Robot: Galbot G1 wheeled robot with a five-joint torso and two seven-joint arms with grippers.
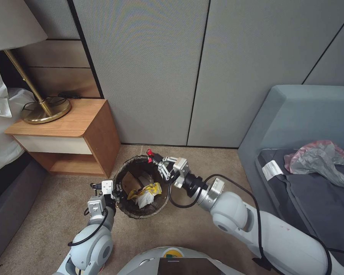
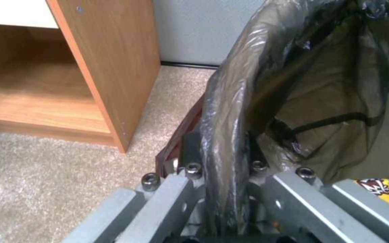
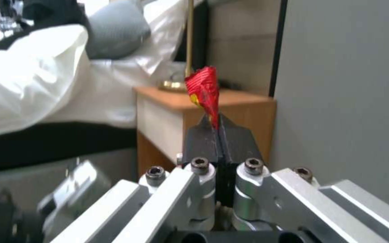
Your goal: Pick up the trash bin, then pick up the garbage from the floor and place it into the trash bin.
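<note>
bin's reddish-brown body hiding under dark liner, left gripper [image 1: 116, 190] clamping trash bin [image 1: 141, 208] rim by the nightstand [image 1: 70, 131], right gripper [image 1: 153, 156] reaching over bin's far edge, pinching red wrapper [image 3: 203, 92]

Trash bin [image 1: 141, 211] — dark brown-black liner over the rim, glossy and semi-transparent in the left wrist view. Inside it: a tan paper piece [image 1: 132, 181], a yellow wrapper [image 1: 151, 188] with red print, a white tissue [image 1: 145, 199].

Right gripper [image 1: 153, 156]: black fingers, silver-grey metal links, dark screws. The scrap [image 3: 203, 91] pinched in it is bright red with a small yellow patch.

Left gripper [image 1: 116, 190]: same silver-grey metal and black fingers. Both arms are white with black cables.

Carpet [image 1: 49, 214]: speckled beige. Nightstand [image 1: 70, 130]: orange-brown wood grain, white drawer front. Lamp base [image 1: 46, 110]: brass gold. Wall panels [image 1: 149, 68]: pale grey with black seams. Sofa [image 1: 294, 114] — light blue-grey frame, dark grey cushion.
</note>
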